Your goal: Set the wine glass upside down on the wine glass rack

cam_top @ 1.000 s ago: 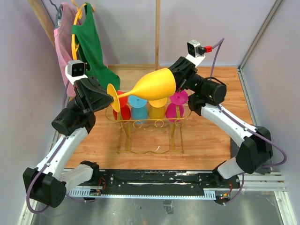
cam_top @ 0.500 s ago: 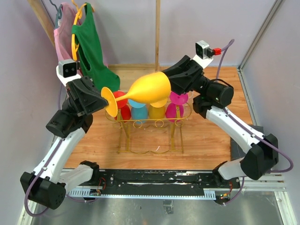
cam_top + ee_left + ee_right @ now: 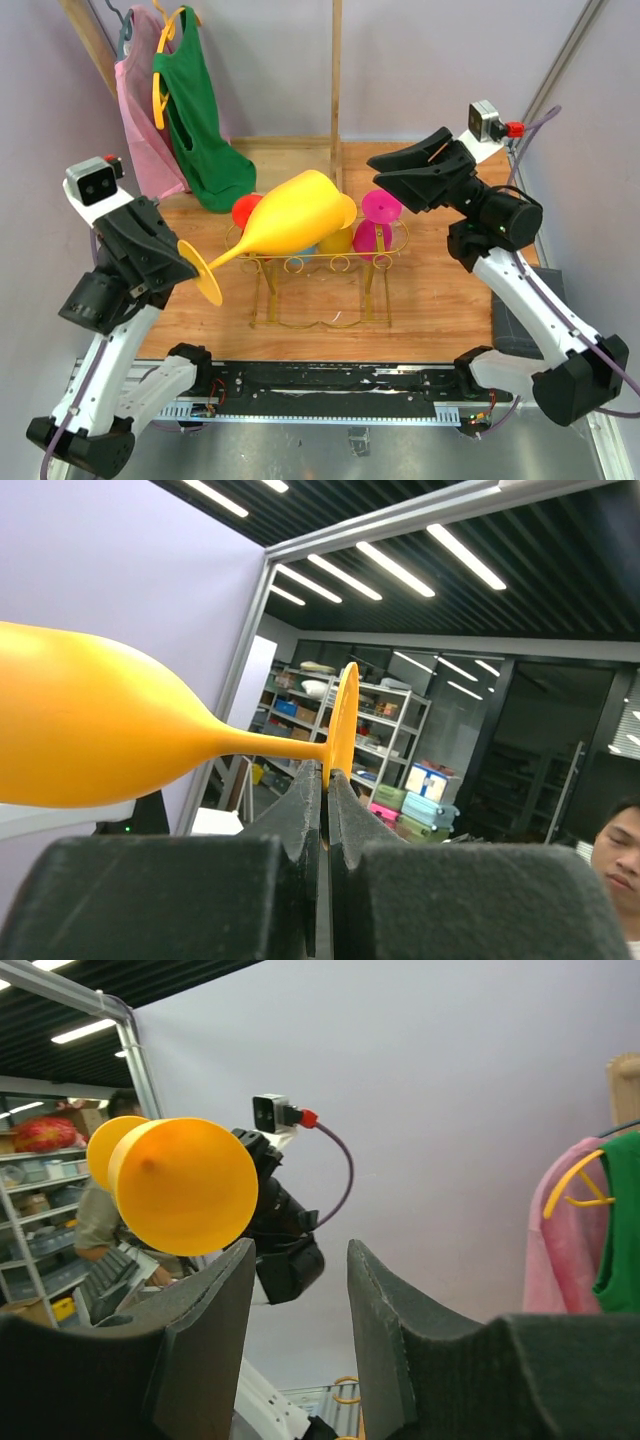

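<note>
**Fingers pinch only the foot of the glass**

Fingers of my left gripper point(image 3: 325, 770) are pressed almost together on the edge of the flat foot of the yellow wine glass point(image 3: 295, 210), and nothing else carries it. The glass lies tilted in the air. Its foot is near and left, and its bowl rises to the far right above the left half of the wine glass rack point(image 3: 322, 262). My right gripper point(image 3: 400, 178) stands half parted with nothing between its fingers, apart from the bowl on the far right.

The danger, as I judge it, is this grip. The foot is thin and the big bowl hangs far from the pinch. When I turn the wrist to bring the mouth down, the glass may swing or slip out. The rack is thin wire on thin legs, so a push from the bowl could tip it.

The rack is also not free. A red glass point(image 3: 245, 208), a second yellow glass point(image 3: 340, 238) and a magenta glass point(image 3: 380, 208) stand on it, just below my bowl. The bowl hides the part between them, so I cannot tell which place is open. A green garment point(image 3: 195, 110) and a pink garment point(image 3: 135, 100) hang at the far left.
</note>
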{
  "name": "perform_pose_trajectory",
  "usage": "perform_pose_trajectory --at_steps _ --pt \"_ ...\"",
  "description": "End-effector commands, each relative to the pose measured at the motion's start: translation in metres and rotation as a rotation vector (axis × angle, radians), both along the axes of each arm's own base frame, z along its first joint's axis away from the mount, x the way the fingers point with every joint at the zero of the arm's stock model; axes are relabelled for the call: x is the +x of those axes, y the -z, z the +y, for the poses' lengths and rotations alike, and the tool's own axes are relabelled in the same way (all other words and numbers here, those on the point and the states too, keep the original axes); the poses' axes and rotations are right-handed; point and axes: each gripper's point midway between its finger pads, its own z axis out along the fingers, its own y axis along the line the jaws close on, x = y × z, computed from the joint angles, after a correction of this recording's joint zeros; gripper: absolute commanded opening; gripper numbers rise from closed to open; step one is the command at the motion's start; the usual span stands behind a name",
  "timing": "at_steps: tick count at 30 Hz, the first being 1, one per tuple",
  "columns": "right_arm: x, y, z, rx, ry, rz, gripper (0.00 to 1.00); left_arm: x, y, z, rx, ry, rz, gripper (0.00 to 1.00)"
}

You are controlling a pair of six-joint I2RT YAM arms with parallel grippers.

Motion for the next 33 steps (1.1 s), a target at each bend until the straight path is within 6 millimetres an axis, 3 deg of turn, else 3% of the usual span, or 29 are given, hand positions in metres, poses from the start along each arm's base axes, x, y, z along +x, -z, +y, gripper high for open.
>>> perform_pose_trajectory --at_steps 1,9,16,26,33 --pt "-0.004 0.001 -0.014 -0.027 0.139 -0.064 0.44 0.008 0.007 -0.004 0.028 -0.07 0.069 0.0" --pt "0.0 0.015 -0.022 -0.134 0.29 -0.025 0.45 0.02 0.021 -0.007 0.069 -0.054 0.209 0.0" --pt "0.004 0.014 -0.03 -0.197 0.396 -0.008 0.46 0.038 0.05 -0.016 0.153 -0.065 0.362 0.0" --pt "-0.002 0.019 -0.05 -0.22 0.541 -0.037 0.46 0.04 0.052 -0.026 0.325 -0.204 0.469 0.0" --pt "0.005 0.035 -0.065 -0.236 0.656 -0.006 0.46 0.041 0.066 -0.031 0.469 -0.222 0.576 0.0"
